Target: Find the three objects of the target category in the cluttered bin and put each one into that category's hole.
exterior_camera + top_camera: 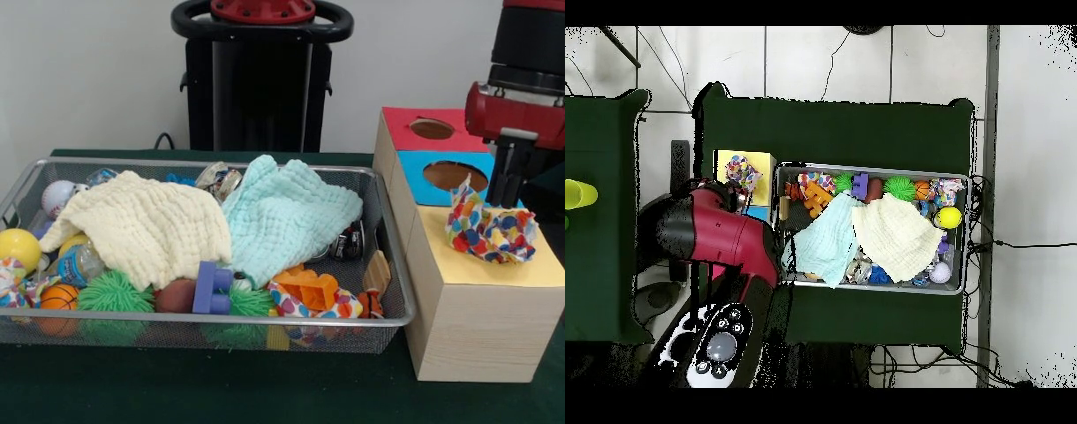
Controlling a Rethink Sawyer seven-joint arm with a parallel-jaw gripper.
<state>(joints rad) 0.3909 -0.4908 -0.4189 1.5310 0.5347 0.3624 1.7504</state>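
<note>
The wire mesh bin [388, 265] is full of clutter; it also shows in the overhead view [865, 167]. One polka-dot cloth [490, 231] lies crumpled on the yellow top [494, 269] of the wooden box and covers the hole. My gripper [507, 190] hangs right behind and above this cloth, its tips hidden by it. A second polka-dot cloth [309, 306] lies at the bin's front right under an orange block [307, 287]. A dotted scrap [11, 287] shows at the bin's front left. In the overhead view the cloth [743, 172] sits on the yellow top [763, 162] beside my arm [715, 232].
A plain cream cloth [141, 228] and a mint-green cloth [287, 212] cover the bin's middle. Balls, green spiky toys [110, 293], a purple block [212, 287] and bottles lie around them. The blue-topped hole [455, 174] and red-topped hole [432, 129] lie behind the yellow top.
</note>
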